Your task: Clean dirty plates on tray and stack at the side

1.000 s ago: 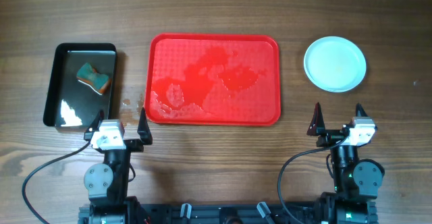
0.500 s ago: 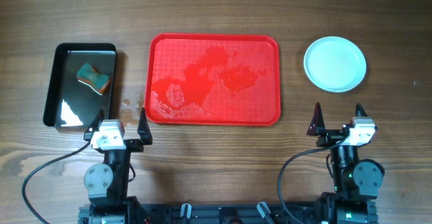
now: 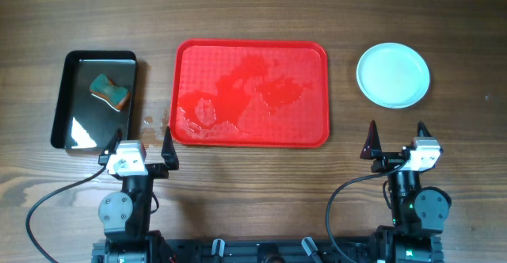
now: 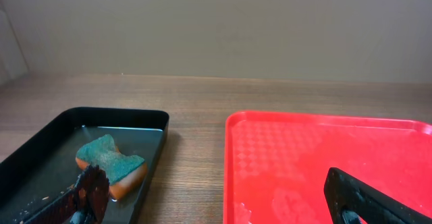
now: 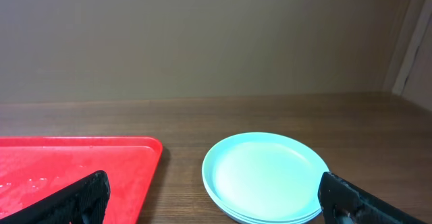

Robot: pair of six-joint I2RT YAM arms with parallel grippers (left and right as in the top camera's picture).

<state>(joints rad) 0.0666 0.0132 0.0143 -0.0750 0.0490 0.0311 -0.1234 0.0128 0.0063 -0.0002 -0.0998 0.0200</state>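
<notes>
The red tray (image 3: pixel 251 93) lies at the table's middle, wet and with no plates on it; it also shows in the left wrist view (image 4: pixel 324 163) and the right wrist view (image 5: pixel 74 170). The pale mint-white plates (image 3: pixel 393 74) sit in a stack to the right of the tray, also seen in the right wrist view (image 5: pixel 266 177). My left gripper (image 3: pixel 141 144) is open and empty near the tray's front left corner. My right gripper (image 3: pixel 395 139) is open and empty, in front of the plate stack.
A glossy black tray (image 3: pixel 93 101) with water stands at the left and holds a teal-and-orange sponge (image 3: pixel 109 91), also in the left wrist view (image 4: pixel 111 160). Water drops lie on the wood between the black tray and the red tray.
</notes>
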